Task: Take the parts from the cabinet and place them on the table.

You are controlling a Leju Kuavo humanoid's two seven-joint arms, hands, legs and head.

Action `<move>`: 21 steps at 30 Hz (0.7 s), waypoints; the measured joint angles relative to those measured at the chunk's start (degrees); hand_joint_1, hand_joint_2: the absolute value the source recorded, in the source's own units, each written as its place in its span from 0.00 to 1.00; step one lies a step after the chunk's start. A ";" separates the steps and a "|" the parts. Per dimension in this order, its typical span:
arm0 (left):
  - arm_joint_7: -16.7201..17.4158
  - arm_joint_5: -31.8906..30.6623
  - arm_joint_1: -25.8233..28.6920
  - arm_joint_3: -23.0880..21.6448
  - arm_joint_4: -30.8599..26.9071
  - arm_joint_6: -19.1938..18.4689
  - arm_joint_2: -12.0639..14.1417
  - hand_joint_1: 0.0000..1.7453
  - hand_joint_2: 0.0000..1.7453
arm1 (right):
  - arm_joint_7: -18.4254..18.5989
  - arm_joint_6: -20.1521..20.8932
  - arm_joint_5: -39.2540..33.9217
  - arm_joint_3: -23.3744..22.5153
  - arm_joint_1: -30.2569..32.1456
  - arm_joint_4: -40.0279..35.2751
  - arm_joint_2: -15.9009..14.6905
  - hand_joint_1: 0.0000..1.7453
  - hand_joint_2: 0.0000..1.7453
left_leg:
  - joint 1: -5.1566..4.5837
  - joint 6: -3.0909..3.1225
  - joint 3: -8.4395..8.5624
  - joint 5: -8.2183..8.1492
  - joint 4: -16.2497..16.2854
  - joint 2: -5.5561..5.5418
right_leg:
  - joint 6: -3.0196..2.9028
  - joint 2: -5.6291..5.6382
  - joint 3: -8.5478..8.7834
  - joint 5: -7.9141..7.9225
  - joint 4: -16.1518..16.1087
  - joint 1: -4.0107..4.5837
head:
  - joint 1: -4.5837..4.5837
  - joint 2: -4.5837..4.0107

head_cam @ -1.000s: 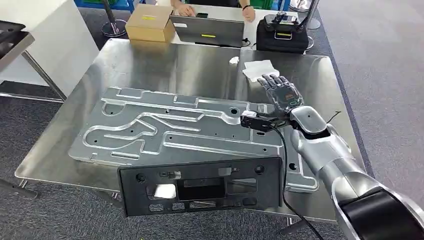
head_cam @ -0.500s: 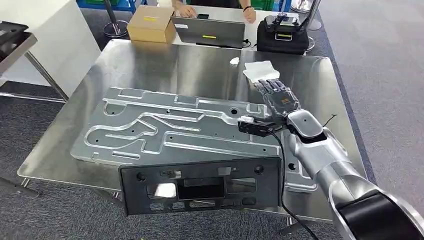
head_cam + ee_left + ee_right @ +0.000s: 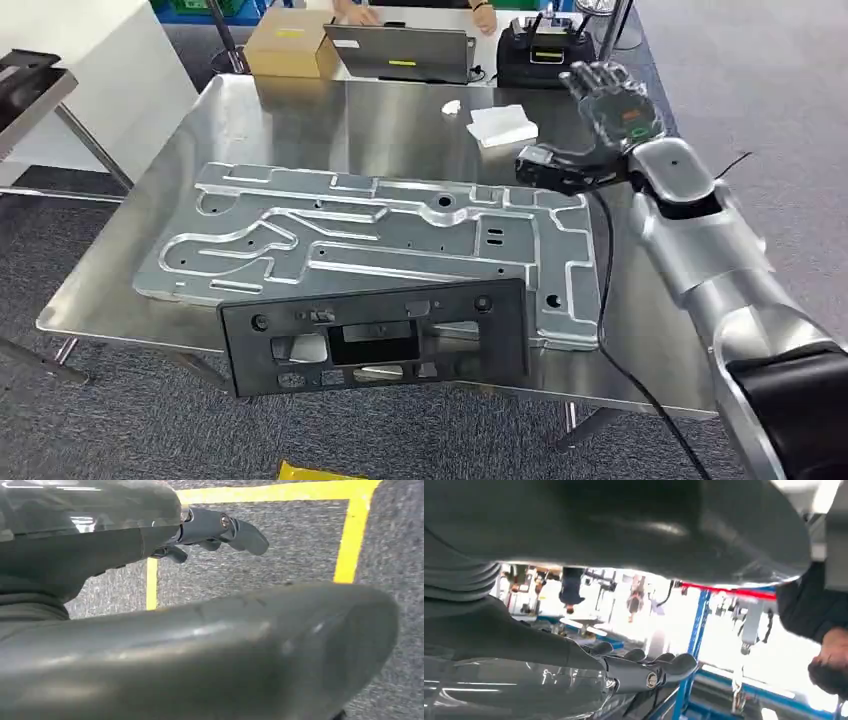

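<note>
A large silver metal panel with pressed channels lies flat across the steel table. A black plastic frame part rests on the panel's near edge and juts past the table's front edge. My right hand is raised above the table's far right side, fingers spread, holding nothing and clear of the panel. In the right wrist view its fingers lie stretched out with nothing in them. My left hand hangs over grey carpet with yellow tape lines, fingers loosely extended, nothing in it.
At the table's far end stand a cardboard box, a laptop and a black case, with a person's hands behind them. A white folded cloth lies near my right hand. A white cabinet stands to the left.
My right hand has lifted off the panel's right end and moved up toward the far right. The whole picture has shifted a little, so the camera moved too.
</note>
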 joint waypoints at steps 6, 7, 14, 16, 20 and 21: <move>0.09 -0.11 -0.28 -0.59 0.09 -0.94 0.28 0.00 0.00 | 0.37 4.11 1.40 -2.32 -6.53 -4.39 -2.25 0.00 0.00 | -1.14 1.99 8.46 2.41 -13.84 -0.12 | 1.90 -0.21 -0.99 2.36 -0.52 -0.19 | 0.00 0.00; 0.13 -0.13 -0.19 -0.85 0.09 -1.12 0.26 0.00 0.00 | 0.24 4.54 1.68 -2.53 -6.73 -4.87 -2.49 0.00 0.00 | -0.95 2.46 8.06 3.24 -14.55 -0.09 | 2.32 -0.16 -0.98 2.87 -0.87 0.04 | 0.00 0.00; -0.13 -0.17 -0.69 -1.46 0.09 -2.38 0.07 0.00 0.00 | -1.86 5.00 2.49 -2.93 -6.52 -6.31 -3.98 0.00 0.00 | -0.80 3.87 3.76 7.37 -14.73 0.51 | 3.27 -0.04 -4.22 -8.22 15.50 -0.32 | 0.02 0.00; -0.57 -0.15 -0.69 -1.49 0.09 -2.67 -0.04 0.00 0.00 | -2.71 4.87 2.23 -2.75 -5.71 -6.69 -4.06 0.00 0.00 | -0.80 3.62 2.21 8.06 -14.09 0.45 | 3.02 -0.04 0.17 -4.48 10.14 -0.32 | 0.02 -0.02; -0.94 -0.04 -1.00 -1.49 0.09 -2.67 -0.04 0.00 0.00 | -3.45 4.39 1.86 -2.38 -5.03 -7.76 -3.95 0.00 0.00 | -0.99 2.39 0.53 9.51 -13.44 0.42 | 1.71 0.01 6.26 -5.44 -0.30 0.41 | 0.04 0.00; -0.94 -0.02 -1.03 -1.49 0.09 -2.64 -0.04 0.00 0.00 | -3.58 4.21 1.70 -2.31 -4.90 -7.73 -4.00 0.00 0.00 | -0.89 2.10 0.43 10.01 -13.55 0.42 | 1.44 -0.03 6.05 -5.24 -0.32 0.58 | 0.00 0.00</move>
